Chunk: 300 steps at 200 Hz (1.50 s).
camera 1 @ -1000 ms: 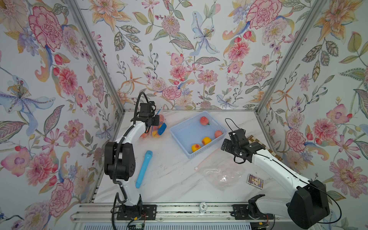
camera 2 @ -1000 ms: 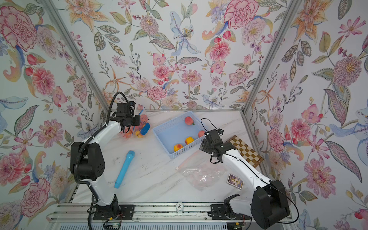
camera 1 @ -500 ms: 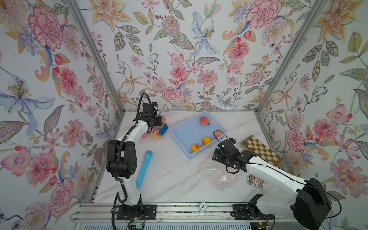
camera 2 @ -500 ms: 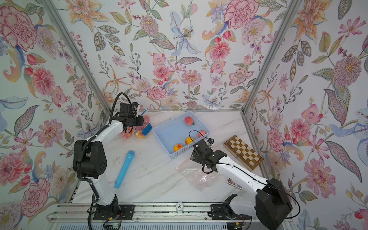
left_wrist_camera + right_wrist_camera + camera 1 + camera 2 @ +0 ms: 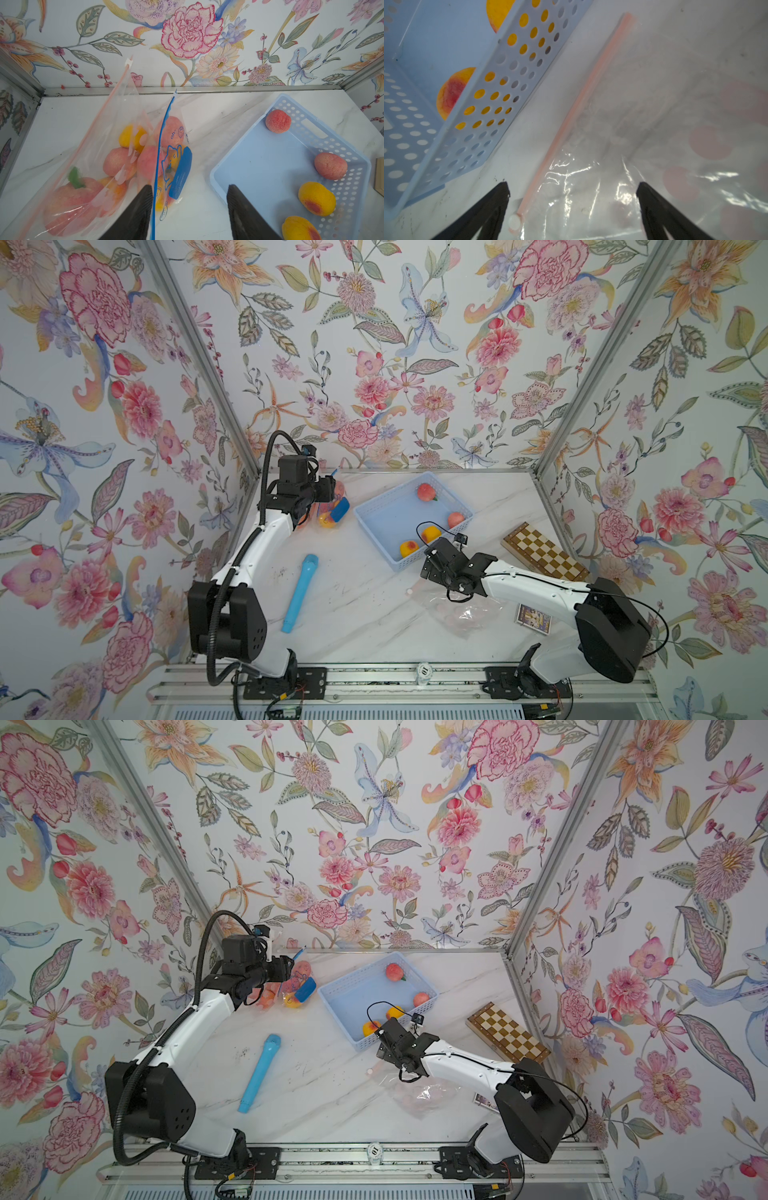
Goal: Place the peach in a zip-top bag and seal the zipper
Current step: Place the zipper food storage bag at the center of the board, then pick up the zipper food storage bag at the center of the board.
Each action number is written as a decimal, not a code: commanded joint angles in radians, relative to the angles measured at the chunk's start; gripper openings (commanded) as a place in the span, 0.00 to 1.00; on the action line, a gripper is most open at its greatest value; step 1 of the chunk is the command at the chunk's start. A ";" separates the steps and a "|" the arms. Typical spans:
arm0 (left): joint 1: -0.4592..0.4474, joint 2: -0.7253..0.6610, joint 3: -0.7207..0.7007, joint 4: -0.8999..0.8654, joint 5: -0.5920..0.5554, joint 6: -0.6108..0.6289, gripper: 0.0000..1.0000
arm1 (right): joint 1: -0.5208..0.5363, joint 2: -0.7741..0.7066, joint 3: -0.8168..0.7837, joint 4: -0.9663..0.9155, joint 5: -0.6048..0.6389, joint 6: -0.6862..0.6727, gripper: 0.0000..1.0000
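Top view: my left fingers point(image 5: 330, 489) hang over the table's point(image 5: 353, 614) back-left corner, above two filled zip-top bags point(image 5: 328, 512). My right fingers point(image 5: 428, 567) sit low between the blue basket point(image 5: 365, 516) and an empty zip-top bag point(image 5: 461, 614). Four peaches point(image 5: 426, 492) lie in the basket.

Left wrist: fingers spread apart, gripping nothing, with a blue zipper strip point(image 5: 160, 145) running just beside one of them.

Right wrist: fingers wide and empty, straddling the empty bag's pink zipper point(image 5: 581, 99) and white slider point(image 5: 514, 220). The bag lies flat, just beside the basket wall.
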 commanded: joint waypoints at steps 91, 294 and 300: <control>-0.006 -0.139 -0.116 0.094 0.021 -0.067 0.76 | -0.001 0.183 0.070 -0.015 0.061 0.024 0.99; -0.010 -0.167 -0.148 0.134 0.054 -0.080 0.81 | -0.019 0.002 -0.076 0.115 0.045 -0.147 0.00; -0.010 -0.169 -0.151 0.138 0.058 -0.082 0.81 | -0.019 -0.010 -0.083 0.114 0.047 -0.152 0.00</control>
